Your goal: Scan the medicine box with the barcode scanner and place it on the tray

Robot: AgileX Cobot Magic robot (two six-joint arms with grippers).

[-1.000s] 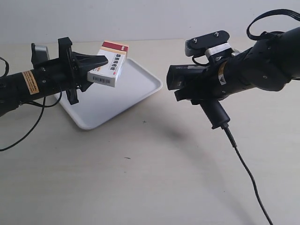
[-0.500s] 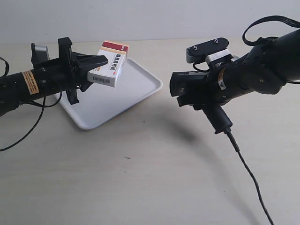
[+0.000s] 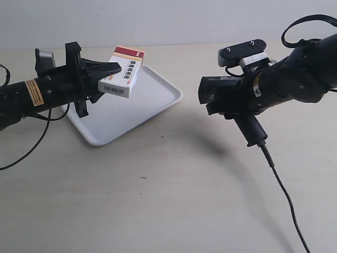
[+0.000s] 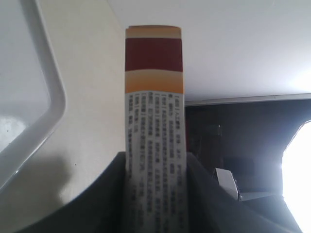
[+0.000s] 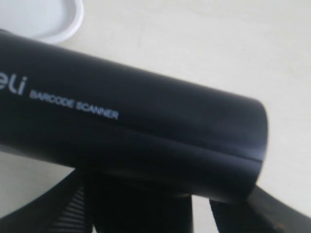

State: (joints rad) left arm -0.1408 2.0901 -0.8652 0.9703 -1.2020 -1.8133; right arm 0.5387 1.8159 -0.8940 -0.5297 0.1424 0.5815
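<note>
1. Exterior view: a pale table (image 3: 158, 184) with 2 black robot arms.
   - The left gripper (image 3: 109, 80), at this view's left, is clamped on a white medicine box (image 3: 123, 73) with a red and tan end.
   - It holds the medicine box in the air above the far-left part of a white tray (image 3: 152, 100); the 2 do not touch.
   - A barcode (image 3: 112, 87) shows on the narrow side that faces the camera.
   - The right gripper (image 3: 234, 100), at this view's right, grips a black scanner (image 3: 221, 89), also lifted off the table.
   - The scanner's boxy head points toward the medicine box but is well apart from it. Its cable (image 3: 284, 195) trails down to the table.
2. Left wrist view: the medicine box stands between the left gripper's 2 dark fingers (image 4: 97, 204), pinched narrow across its thin sides. A corner of the tray lies beside and below it.
3. Right wrist view: the scanner body fills the picture, printed "BARCODE SCANNER". The right gripper's fingers (image 5: 68, 213) reach around it from below, spread wide. A bit of the tray's rim shows at 1 corner.
4. Progress, as a judgement:
   - Both items are picked up and face each other for the scan.
   - Nothing shows whether the scan has registered.
   - Lowering the medicine box onto the tray and letting go is not yet done.
</note>
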